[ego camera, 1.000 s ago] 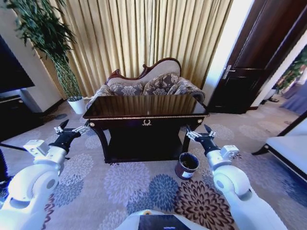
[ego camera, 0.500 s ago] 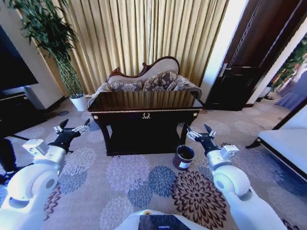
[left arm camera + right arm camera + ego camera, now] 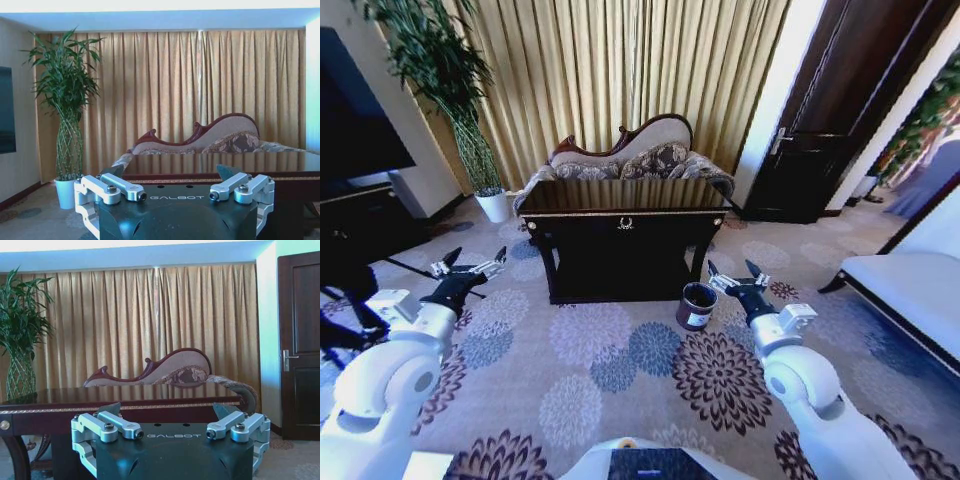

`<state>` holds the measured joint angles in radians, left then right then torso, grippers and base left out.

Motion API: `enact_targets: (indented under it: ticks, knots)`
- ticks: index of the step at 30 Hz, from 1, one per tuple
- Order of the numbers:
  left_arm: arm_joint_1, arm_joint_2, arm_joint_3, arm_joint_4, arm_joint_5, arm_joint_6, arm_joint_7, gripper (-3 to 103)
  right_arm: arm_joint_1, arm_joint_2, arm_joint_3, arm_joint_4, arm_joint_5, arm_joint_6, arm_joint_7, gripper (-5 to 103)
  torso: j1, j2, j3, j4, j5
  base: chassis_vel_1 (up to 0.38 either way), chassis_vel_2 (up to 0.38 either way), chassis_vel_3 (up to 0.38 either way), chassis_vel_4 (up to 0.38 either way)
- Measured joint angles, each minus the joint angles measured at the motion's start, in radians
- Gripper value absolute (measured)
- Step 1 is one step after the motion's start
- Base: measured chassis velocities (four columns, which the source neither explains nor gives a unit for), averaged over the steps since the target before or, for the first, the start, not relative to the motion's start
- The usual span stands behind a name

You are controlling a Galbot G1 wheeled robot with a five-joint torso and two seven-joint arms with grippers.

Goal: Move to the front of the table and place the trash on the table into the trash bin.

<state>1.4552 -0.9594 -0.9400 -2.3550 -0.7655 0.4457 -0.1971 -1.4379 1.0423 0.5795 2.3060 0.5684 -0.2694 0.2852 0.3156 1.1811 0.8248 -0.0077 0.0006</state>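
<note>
Both arms reach forward, left end effector (image 3: 472, 268) and right end effector (image 3: 738, 277) apparently spread wide, flanking the table (image 3: 620, 196).

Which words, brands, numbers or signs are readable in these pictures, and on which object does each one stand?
"GALBOT": on the black body of the left gripper, between its open fingers.
"GALBOT": on the black body of the right gripper, also open.
White label on the trash bin: too small to read.
Gold emblem on the front of the table: an ornament, no letters can be made out.
</note>
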Motion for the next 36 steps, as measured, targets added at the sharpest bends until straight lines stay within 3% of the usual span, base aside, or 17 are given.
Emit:
enact_targets:
  ticks: [2, 4, 8, 10, 20, 25, 28, 36]
  knots:
    - [-0.002, 0.001, 0.000, 0.000, 0.000, 0.000, 0.000, 100, 0.000, 0.000, 0.000, -0.001, -0.001, 0.000, 0.000, 100, 0.000, 0.000, 0.000, 0.0001, 0.0005, 0.277, -0.269, -0.260, 0.268]
    - [-0.006, 0.003, 0.000, 0.003, -0.001, 0.000, -0.001, 100, 0.000, 0.000, -0.001, -0.004, -0.002, 0.006, 0.000, 100, 0.000, 0.000, 0.000, 0.0006, -0.0018, 0.265, -0.282, -0.258, 0.303]
    - [-0.005, 0.003, 0.000, 0.003, -0.001, -0.001, -0.003, 100, 0.006, 0.002, -0.005, -0.028, -0.005, 0.032, -0.001, 100, -0.001, 0.000, 0.000, 0.0002, -0.0002, 0.289, -0.261, -0.286, 0.238]
    - [-0.001, -0.001, 0.000, 0.002, -0.001, -0.001, -0.003, 100, 0.006, 0.002, -0.005, -0.032, -0.005, 0.038, -0.002, 100, -0.001, 0.001, 0.000, 0.0005, -0.0015, 0.132, -0.078, -0.079, 0.125]
    - [0.014, -0.026, 0.000, -0.016, -0.003, -0.002, -0.006, 100, 0.015, -0.007, 0.003, -0.065, 0.000, 0.050, -0.002, 100, 0.002, -0.001, 0.001, 0.0001, -0.0004, -0.015, 0.011, 0.021, -0.014]
    - [0.027, -0.029, -0.007, -0.023, -0.008, -0.008, -0.021, 100, 0.018, -0.025, 0.012, -0.051, 0.013, 0.017, -0.001, 100, 0.000, 0.000, 0.000, 0.0005, -0.0005, 0.000, 0.000, 0.000, 0.000]
    - [0.050, 0.004, -0.033, -0.042, -0.066, -0.035, -0.040, 100, 0.013, -0.074, 0.012, -0.008, 0.059, -0.024, 0.021, 100, -0.001, 0.000, 0.000, 0.0002, -0.0011, 0.003, -0.004, -0.017, 0.001]
    - [0.069, 0.037, -0.075, -0.047, -0.114, -0.054, -0.044, 100, 0.049, -0.116, 0.017, 0.035, 0.123, -0.035, 0.069, 100, 0.000, 0.000, 0.000, 0.0002, -0.0004, 0.000, 0.000, 0.000, 0.000]
